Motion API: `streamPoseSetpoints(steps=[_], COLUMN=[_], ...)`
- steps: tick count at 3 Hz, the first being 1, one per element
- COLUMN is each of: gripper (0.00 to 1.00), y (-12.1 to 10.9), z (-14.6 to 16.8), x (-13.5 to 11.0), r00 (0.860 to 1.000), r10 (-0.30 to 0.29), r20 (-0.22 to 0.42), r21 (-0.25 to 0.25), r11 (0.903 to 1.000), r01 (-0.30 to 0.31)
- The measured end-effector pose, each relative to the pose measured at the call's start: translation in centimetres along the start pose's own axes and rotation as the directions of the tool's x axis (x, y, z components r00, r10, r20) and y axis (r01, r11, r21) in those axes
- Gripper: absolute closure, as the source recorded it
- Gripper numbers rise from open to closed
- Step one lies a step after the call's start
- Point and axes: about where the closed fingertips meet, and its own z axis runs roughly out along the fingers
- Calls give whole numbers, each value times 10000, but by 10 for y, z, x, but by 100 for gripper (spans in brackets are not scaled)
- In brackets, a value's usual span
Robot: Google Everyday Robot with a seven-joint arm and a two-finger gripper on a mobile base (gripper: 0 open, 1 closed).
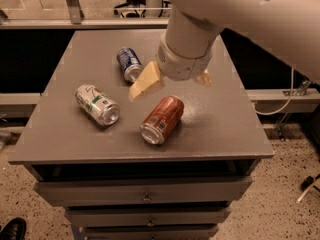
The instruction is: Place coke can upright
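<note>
The coke can (162, 119) is red-orange with a small white label patch. It lies on its side near the front middle of the grey table (220, 129), its silver end facing the front edge. My gripper (171, 89) hangs just above and behind the can. Its tan fingers (145, 84) are spread wide apart and hold nothing. The large white arm covers the table's back right part.
A blue can (129, 63) lies on its side at the back, left of the gripper. A white-and-green can (97, 104) lies on its side at the left. The table is a cabinet with drawers (145, 189) below. A cable (280, 104) hangs at the right.
</note>
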Motion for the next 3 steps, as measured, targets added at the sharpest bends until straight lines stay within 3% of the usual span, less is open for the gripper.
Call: streamPoseSetpoints(steps=[1,2,3], gripper=[0,0,3], y=[1,4,8], z=[18,35,55], x=[5,9,12], r00=[9903,9598,8849], r10=[1366,2783,4640], r20=[-245,-377,-393], r21=[505,1006,1550], r11=[9895,9566,8777], r01=[-1352,-2735,-4534])
